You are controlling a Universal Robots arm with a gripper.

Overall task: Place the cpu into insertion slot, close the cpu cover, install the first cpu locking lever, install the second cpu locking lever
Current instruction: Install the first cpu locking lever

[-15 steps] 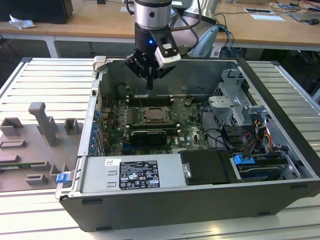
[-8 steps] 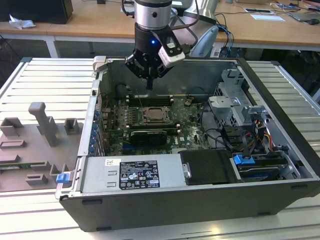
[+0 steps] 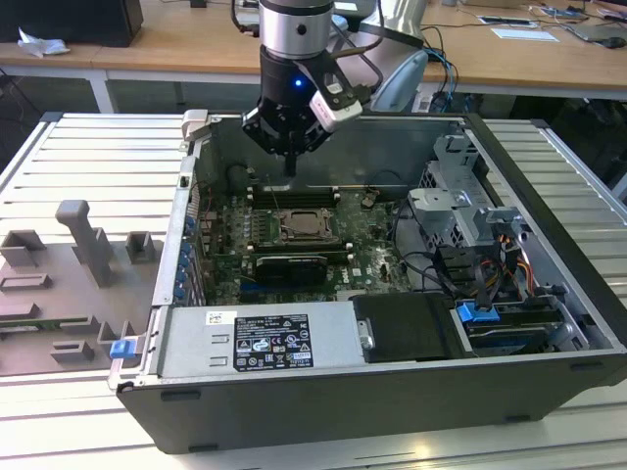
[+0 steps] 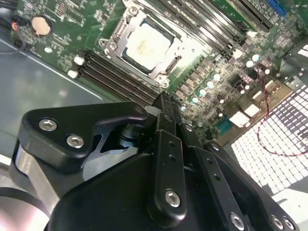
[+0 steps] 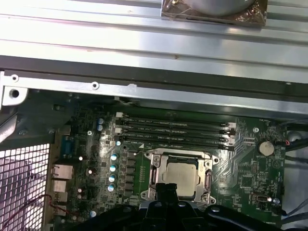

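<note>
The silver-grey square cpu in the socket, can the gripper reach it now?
Probably yes: the gripper hangs over the open black computer case, above the green board, nothing standing between it and the silver-grey square cpu.

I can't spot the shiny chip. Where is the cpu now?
In the exterior view the cpu lies in the middle of the motherboard, beside the black memory slots and near the gripper.

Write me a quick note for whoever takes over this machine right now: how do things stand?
The gripper is shut, holds nothing and hovers above the board inside the computer case, just off the socket.
The chip sits in the socket.
The cover lies flat around the chip.
Done: chip in, cover closed.
Left: the two locking levers; I cannot tell whether either is latched.
</note>
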